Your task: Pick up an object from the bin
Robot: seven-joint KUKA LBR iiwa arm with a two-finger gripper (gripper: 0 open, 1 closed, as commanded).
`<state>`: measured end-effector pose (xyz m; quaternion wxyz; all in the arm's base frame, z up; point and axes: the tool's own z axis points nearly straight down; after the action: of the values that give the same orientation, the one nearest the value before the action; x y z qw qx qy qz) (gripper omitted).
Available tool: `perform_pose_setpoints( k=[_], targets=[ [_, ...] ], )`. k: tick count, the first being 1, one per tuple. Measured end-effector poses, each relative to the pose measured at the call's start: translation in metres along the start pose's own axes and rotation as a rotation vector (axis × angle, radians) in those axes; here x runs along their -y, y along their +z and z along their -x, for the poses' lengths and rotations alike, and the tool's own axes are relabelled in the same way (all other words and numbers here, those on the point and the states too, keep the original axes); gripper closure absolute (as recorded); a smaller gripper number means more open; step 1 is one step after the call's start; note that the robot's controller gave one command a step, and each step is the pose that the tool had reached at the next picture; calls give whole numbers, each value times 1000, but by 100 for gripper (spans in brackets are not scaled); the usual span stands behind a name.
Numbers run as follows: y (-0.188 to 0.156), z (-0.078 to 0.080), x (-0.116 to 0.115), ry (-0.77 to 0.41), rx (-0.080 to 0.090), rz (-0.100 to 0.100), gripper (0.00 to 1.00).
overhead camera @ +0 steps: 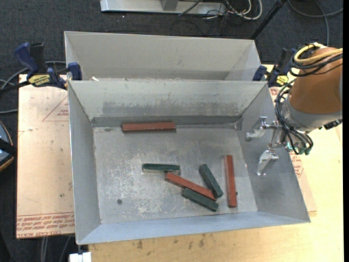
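i count six bars on the floor of the bin [163,100]: three red and three dark green. the back red bar [149,127] lies alone along the foot of the far wall, well apart from the rest. the left green bar [161,168] lies level near the middle of the floor, its right end just beside the upper end of the slanted red bar [188,184], which runs down toward the right. the right green bar [210,180] is tilted and meets that red bar near its lower end. the front green bar [199,199] lies just below the same bar; i cannot tell whether they touch. the side red bar [230,181] runs front to back at the right edge of the floor, by the foot of the right wall. the gripper [262,146] hangs over the sloping right wall, its jaws spread with nothing between them. the side red bar is the nearest thing to it, lying left of the jaws and nearer the front, apart from them.
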<state>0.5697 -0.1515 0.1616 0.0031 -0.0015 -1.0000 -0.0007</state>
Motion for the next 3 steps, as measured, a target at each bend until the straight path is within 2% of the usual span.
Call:
perform_pose_setpoints(
  k=[1,2,3],
  targets=[
    [-5,2,-1,-3,8,-1,0],
    [51,-18,-27,-66,12,-2,0],
    [79,6,-32,-199,26,-8,100]
  ],
)
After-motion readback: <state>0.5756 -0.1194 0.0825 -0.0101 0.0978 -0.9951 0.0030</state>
